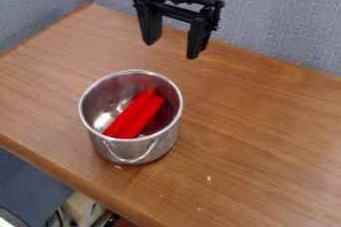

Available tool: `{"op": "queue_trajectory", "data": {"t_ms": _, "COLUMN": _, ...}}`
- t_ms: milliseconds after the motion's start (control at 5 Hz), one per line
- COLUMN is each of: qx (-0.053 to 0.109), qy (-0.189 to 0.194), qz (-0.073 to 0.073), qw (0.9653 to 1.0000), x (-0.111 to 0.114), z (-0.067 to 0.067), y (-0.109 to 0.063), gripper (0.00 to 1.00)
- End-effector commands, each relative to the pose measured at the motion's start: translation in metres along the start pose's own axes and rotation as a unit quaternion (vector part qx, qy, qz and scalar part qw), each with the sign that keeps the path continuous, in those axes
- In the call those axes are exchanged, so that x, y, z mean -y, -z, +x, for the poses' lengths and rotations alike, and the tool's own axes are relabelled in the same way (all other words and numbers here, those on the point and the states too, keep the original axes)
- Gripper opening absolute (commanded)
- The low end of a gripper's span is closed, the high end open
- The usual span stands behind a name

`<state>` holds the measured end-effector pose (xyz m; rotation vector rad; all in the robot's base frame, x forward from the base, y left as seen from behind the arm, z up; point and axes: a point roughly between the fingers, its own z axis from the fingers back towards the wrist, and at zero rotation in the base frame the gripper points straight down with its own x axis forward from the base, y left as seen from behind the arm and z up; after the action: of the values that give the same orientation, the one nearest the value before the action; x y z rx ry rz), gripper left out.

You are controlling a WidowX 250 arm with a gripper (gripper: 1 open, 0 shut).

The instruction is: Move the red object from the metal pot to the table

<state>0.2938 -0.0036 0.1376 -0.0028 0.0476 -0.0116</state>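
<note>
Wood-grain table (266,112) seen from above and slightly to one side, with a grey wall behind it. A round, shiny metal pot (131,149) stands near the front edge of the table, its thin wire handle hanging down the side facing the viewer. Inside the pot lies the red block (139,113), a long bar with a groove along its length. It rests at a slant, one end low near the pot's floor and the other leaning up toward the far rim.

A black gripper (174,38) hangs above the table behind the pot, pointing straight down. Its two fingers are spread wide apart and hold nothing. It is well clear of the pot and has not yet reached the block, so the task looks to be at its very start.

Several things could go wrong from here. The block nearly spans the pot, leaving little room beside it, so a descending finger might strike the rim or the block's top instead of straddling it. The slant may cause the fingers to close unevenly and let the block slip. The pot looks light, and a jammed block could drag or tip it toward the nearby table edge.
</note>
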Motion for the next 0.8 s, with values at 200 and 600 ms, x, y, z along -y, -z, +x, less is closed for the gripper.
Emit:
{"op": "queue_trajectory", "data": {"t_ms": 200, "qx": -0.015, "qy": 0.073, "qz": 0.014, "qw": 0.9971, "x": -0.005, "z": -0.034, "y": -0.005, "gripper": 1.0}}
{"op": "queue_trajectory", "data": {"t_ms": 600, "qx": -0.002, "qy": 0.061, "qz": 0.02, "qw": 0.9979, "x": -0.037, "z": -0.057, "y": -0.011, "gripper": 1.0}}
